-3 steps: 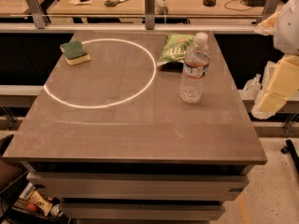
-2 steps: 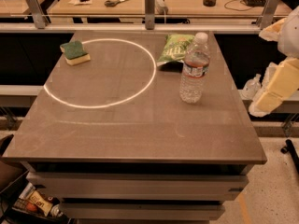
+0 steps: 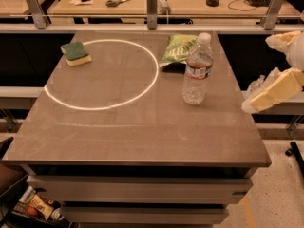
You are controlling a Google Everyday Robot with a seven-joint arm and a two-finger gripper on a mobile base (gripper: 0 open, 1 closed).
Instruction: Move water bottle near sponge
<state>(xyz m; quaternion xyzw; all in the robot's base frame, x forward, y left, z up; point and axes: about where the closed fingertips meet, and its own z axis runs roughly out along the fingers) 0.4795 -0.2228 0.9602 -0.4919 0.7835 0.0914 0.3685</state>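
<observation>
The water bottle [image 3: 197, 70] stands upright on the right part of the table, clear and ribbed, with a white cap and a white label. The sponge [image 3: 76, 53], dark green over pale yellow, lies at the far left corner on the edge of a white circle. My gripper [image 3: 259, 75] hangs off the table's right side, to the right of the bottle and apart from it. Its cream fingers [image 3: 273, 91] are spread and hold nothing.
A crinkled green snack bag [image 3: 178, 49] lies just behind and left of the bottle. The brown table [image 3: 142, 132] carries a white circle [image 3: 102, 75] on its left half. A rail with posts and a desk with scissors run behind.
The gripper has shifted only slightly at the right edge. The bottle, sponge and bag have not moved.
</observation>
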